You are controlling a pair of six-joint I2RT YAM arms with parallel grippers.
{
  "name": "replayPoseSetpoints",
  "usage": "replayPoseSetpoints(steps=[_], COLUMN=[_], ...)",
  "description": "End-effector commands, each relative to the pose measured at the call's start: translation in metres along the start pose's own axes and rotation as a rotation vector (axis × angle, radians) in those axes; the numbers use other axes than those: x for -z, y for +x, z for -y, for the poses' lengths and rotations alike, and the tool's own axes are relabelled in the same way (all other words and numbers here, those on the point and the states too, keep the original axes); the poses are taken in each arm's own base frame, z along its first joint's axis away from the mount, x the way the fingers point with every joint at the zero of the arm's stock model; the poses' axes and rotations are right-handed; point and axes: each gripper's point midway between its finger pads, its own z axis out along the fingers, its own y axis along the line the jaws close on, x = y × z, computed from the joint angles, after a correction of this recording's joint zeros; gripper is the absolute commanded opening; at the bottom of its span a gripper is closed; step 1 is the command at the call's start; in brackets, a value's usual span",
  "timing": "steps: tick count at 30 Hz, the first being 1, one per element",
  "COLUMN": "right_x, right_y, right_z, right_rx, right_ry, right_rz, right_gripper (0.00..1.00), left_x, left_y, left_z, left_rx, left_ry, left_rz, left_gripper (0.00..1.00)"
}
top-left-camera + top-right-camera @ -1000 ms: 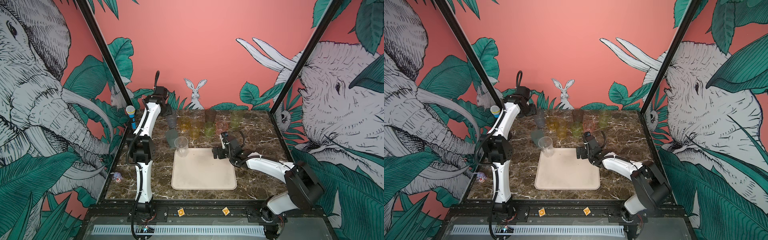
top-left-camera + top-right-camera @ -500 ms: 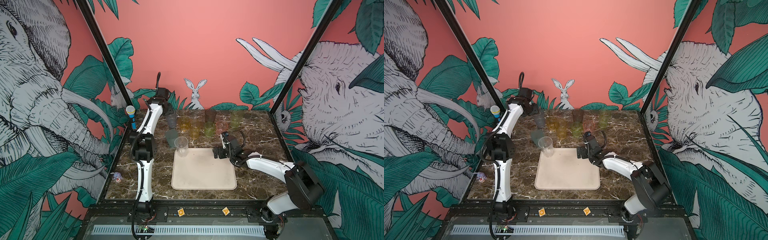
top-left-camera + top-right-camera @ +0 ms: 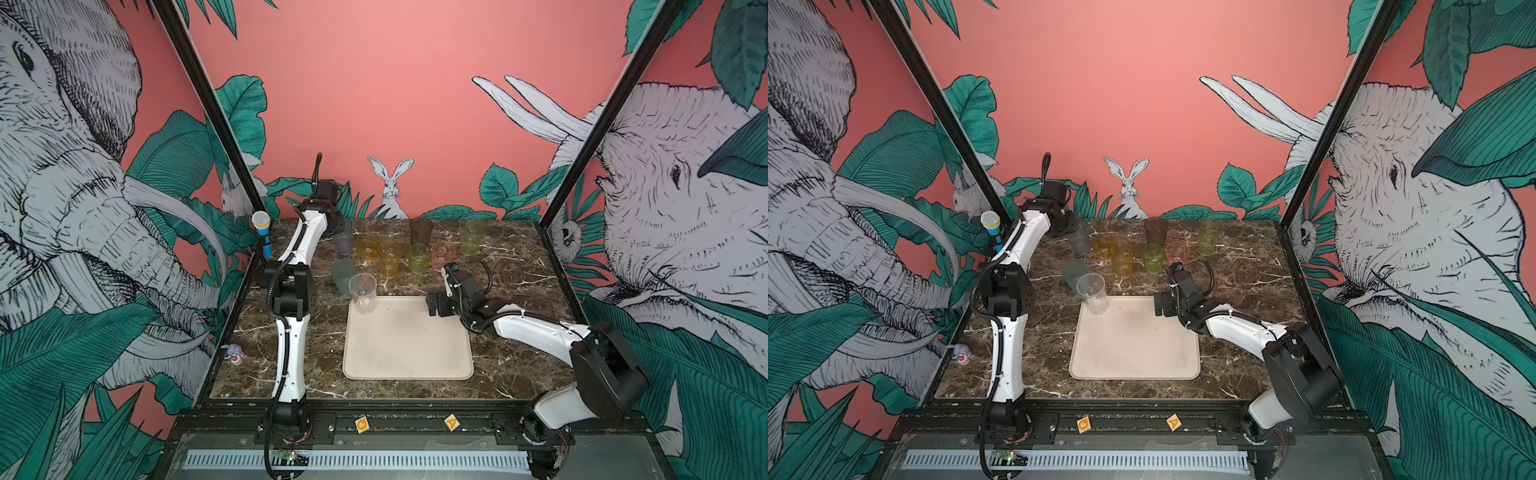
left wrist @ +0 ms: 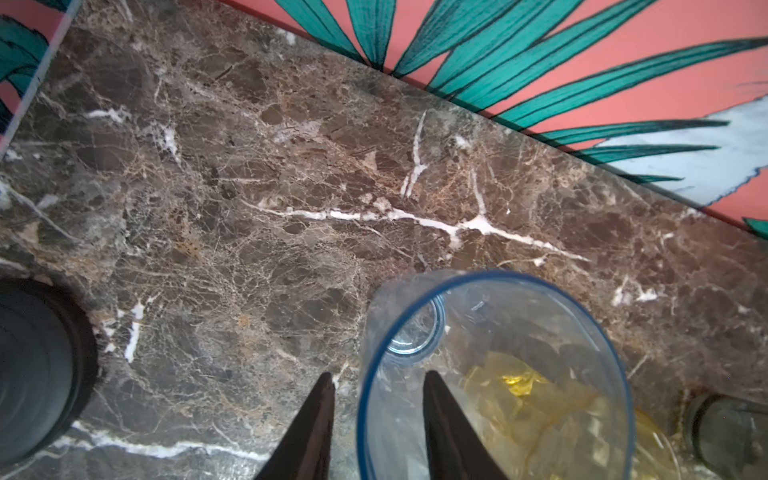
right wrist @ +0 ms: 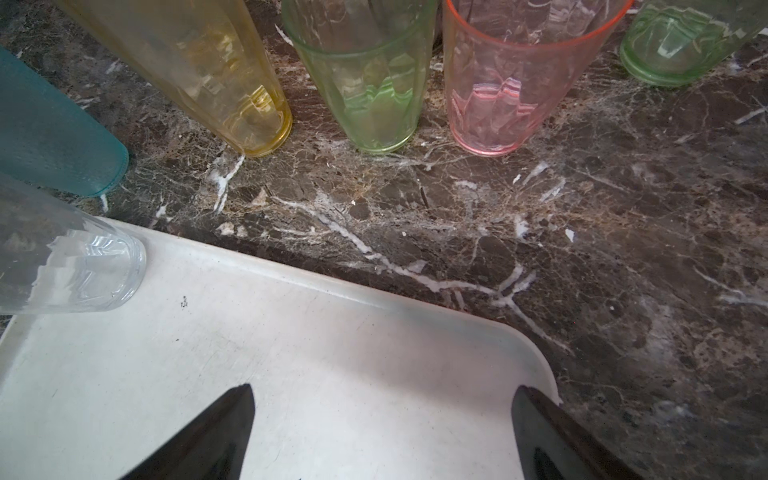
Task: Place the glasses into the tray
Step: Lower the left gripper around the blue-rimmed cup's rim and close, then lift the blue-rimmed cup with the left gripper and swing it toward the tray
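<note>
I see my left gripper (image 4: 379, 374) has narrowed astride the wall of the tall blue-grey translucent tumbler (image 4: 519, 316); whether it pinches, I cannot tell. My right gripper (image 5: 384, 387) stays wide open and empty over the flat cream tray (image 5: 332, 332).

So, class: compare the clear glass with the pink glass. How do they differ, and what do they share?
The clear glass is tall and colourless; the pink glass is short and patterned. The clear glass stands in the far left corner of the tray; the pink glass stands on the marble table beyond it. Both are upright, empty and see-through.
</note>
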Motion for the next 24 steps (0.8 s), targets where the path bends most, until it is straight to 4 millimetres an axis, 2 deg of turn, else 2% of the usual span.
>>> replayPoseSetpoints(steps=[1, 5, 13, 20, 24], right_x=[0.003, 0.003, 0.002, 0.002, 0.002], right_y=[-0.015, -0.016, -0.015, -0.016, -0.015], right_z=[-0.002, -0.002, -0.002, -0.002, -0.002], right_rx=[-0.015, -0.016, -0.016, -0.018, -0.018], right_ry=[-0.006, -0.007, -0.007, -0.008, -0.009], right_rz=[0.039, 0.042, 0.040, 0.040, 0.039], right_gripper=[0.99, 0.99, 0.99, 0.99, 0.99], left_x=[0.009, 0.008, 0.008, 0.021, 0.038], left_y=[-0.014, -0.015, -0.014, -0.016, -0.017], left_z=[0.001, 0.000, -0.001, -0.003, -0.007], left_rx=[0.030, 0.032, 0.029, 0.005, -0.014], left_ry=[0.025, 0.031, 0.034, 0.034, 0.028], left_rz=[0.035, 0.034, 0.027, 0.032, 0.039], left_gripper=[0.28, 0.15, 0.00, 0.00, 0.00])
